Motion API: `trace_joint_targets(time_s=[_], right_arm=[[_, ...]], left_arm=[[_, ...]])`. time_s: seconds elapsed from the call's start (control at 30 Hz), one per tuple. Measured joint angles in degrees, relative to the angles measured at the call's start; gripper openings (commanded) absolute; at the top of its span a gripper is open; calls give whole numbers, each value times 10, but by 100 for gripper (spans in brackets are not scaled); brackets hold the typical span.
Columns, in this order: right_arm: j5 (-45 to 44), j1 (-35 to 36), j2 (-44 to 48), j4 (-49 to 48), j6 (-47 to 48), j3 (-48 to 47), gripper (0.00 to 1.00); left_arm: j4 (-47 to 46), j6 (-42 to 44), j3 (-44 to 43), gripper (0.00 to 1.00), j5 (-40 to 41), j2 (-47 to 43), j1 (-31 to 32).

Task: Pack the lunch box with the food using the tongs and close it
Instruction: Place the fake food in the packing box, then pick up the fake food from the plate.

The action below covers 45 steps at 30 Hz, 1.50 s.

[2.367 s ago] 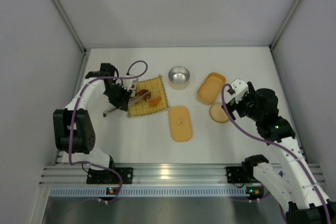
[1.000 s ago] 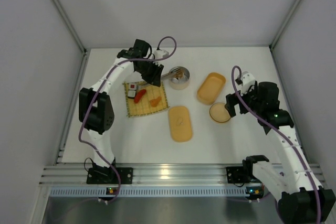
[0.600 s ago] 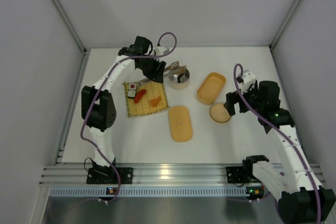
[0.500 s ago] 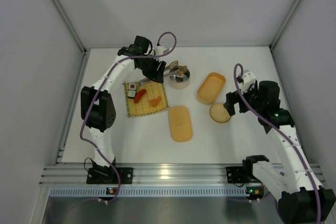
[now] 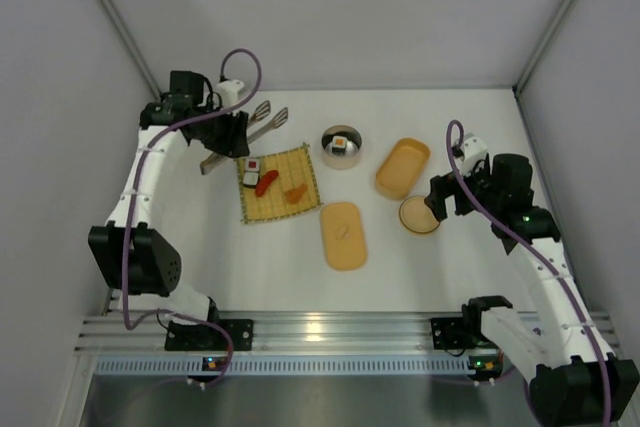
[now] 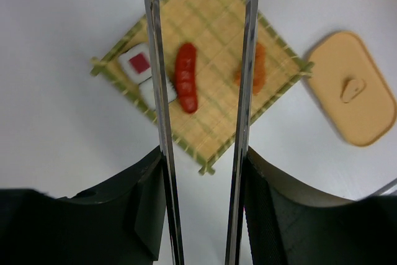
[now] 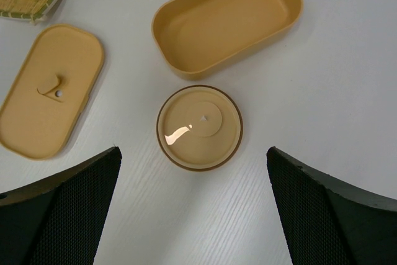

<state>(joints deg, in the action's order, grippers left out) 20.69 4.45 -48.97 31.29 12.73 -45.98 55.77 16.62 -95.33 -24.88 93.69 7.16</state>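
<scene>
Left pincer (image 6: 201,206): is clamping the long, thin silver-grey metal tongs (image 6: 156,91) by their shanks. The two tong arms are standing apart and running off toward 12 o'clock in the wrist view.
Right pincer (image 5: 438,199): is hanging with its jaws spread wide and gripping nothing, above the round tan lid (image 7: 198,127).
Nearest food: the oblong red-orange sushi-like piece (image 6: 185,85) is lying on the square woven yellow mat (image 6: 211,23). From the left pincer it is at 12 o'clock, showing between the two tong arms.
Long axis: the red piece is running 12 to 6, nearly parallel with the tong arms, so they would be closing across its narrow width.
Neighbours: the orange piece (image 6: 259,66) is showing behind the right tong arm, and the white square with a red mark (image 6: 139,62) is lying outside the left one.
Height: the tong tips are running out of the wrist view, so their clearance cannot be told.
Lunch box: the oblong yellow-orange plastic box (image 5: 402,167) is sitting open on the surface at 3 o'clock from the mat.
Nearer arm: the right.
</scene>
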Motion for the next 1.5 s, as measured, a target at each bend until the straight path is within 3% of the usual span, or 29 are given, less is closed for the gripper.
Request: trace_joint_targets(time_s=[0.13,0.33,0.53,1.0,1.5], right_arm=[[2,0,-7,0,-3,0,99],[2,0,-17,0,-4,-3,99],[1,0,-17,0,-3,-3,99],[2,0,-26,0,-3,-3,99],[1,0,-30,0,2,-3,99]], left_arm=[[12,5,65,52,53,-60,-60],[14,-20,170,55,109,-84,-59],[4,-67,219,58,153,-93,-59],[-70,-122,249,56,227,-111,-48],[-95,-143,261,57,259,-79,15]])
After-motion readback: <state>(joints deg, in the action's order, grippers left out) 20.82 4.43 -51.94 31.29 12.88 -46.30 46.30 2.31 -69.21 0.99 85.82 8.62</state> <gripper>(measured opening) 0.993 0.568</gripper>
